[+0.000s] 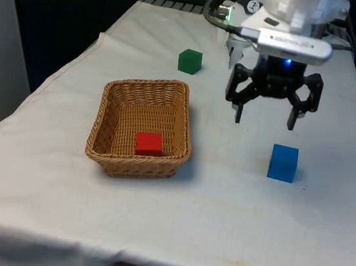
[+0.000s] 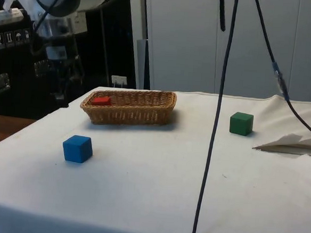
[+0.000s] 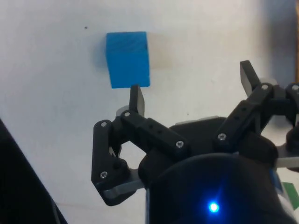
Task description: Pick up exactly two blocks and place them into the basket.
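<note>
In the front view, the gripper (image 1: 263, 124) hangs in the upper right of the frame, fingers pointing down and spread wide with nothing between them, above the white cloth (image 1: 232, 217). The blue block (image 1: 283, 163) sits on the cloth just below and slightly to the front view's right of the fingertips, apart from them. The wicker basket (image 1: 106, 147) lies at centre left with a red block (image 1: 149, 144) inside; a green block (image 1: 189, 61) stands beyond it.

In the side view, the blue block (image 2: 77, 148) is at lower left, the basket (image 2: 139, 113) behind it holding the red block (image 2: 100, 100), and the green block (image 2: 241, 123) at right.

In the wrist view, the open gripper (image 3: 194, 86) hovers beside the blue block (image 3: 127, 59), one fingertip (image 3: 136, 95) overlapping its edge in the picture.
</note>
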Motion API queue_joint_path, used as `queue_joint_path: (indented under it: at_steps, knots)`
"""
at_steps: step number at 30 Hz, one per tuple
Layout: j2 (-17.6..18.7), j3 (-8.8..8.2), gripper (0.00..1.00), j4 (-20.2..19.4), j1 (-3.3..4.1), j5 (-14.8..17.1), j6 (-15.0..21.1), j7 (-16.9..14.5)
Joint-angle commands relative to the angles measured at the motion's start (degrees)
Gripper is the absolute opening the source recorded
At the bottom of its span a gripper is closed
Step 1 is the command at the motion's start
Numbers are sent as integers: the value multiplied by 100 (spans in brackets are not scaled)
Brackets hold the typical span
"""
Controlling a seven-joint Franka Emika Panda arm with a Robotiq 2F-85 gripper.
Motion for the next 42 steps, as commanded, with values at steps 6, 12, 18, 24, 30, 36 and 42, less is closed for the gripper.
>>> queue_joint_path:
  at_steps: [6, 12, 18, 24, 30, 36, 42]
  knots:
    - [-155, 166, 100, -401, 52, 34, 350, 229]
    - [-235, 281, 100, -550, 40, 34, 481, 372]
    - [-355, 418, 100, -779, 23, 63, 647, 527]
    - [-476, 567, 100, -1094, 0, 103, 905, 693]
    - [-504, 693, 100, -1352, -6, 189, 1192, 791]
    - [-447, 825, 100, -1536, -29, 350, 1495, 865]
    - [-332, 900, 100, -1541, -52, 510, 1656, 865]
